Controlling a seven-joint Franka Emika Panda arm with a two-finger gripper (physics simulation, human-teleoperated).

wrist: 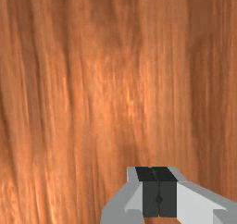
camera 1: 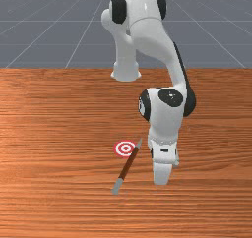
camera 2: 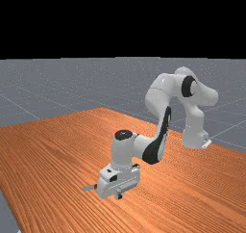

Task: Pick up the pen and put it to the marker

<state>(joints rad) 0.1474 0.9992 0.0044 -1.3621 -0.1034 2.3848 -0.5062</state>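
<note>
- The pen [camera 1: 129, 166] lies slantwise on the table [camera 1: 59, 133], brown along its middle and grey at both ends. In the front view its pointed end [camera 1: 139, 143] is the far one, leaning to the right; its blunt end [camera 1: 116, 187] is the near one, to the left.
- Right alongside is the marker [camera 1: 125, 148], a round target of red and white rings. It sits to the front view's left of the pen's far half, and the shaft crosses the near right part of its rim. The pointed end is just beside the rim, and the blunt end reaches well nearer than the marker.
- In the far view the blunt end and a bit of brown shaft stick out to the left of the hand [camera 2: 117, 181], which hides the rest of the pen.
- The gripper [camera 2: 119, 196] is closed, with nothing in its grip: in the wrist view its dark pads [wrist: 150, 200] meet face to face, and wood grain runs beneath them.
- The hand is to the front view's right of the pen, apart from it, pointing down; its height over the wood I cannot tell.
- The arm [camera 1: 170, 60] bends from its base [camera 1: 126, 67], at the far side of the table, to the near right in the front view.
- Beyond the far edge is a grey floor [camera 1: 34, 25] with pale lines.
</note>
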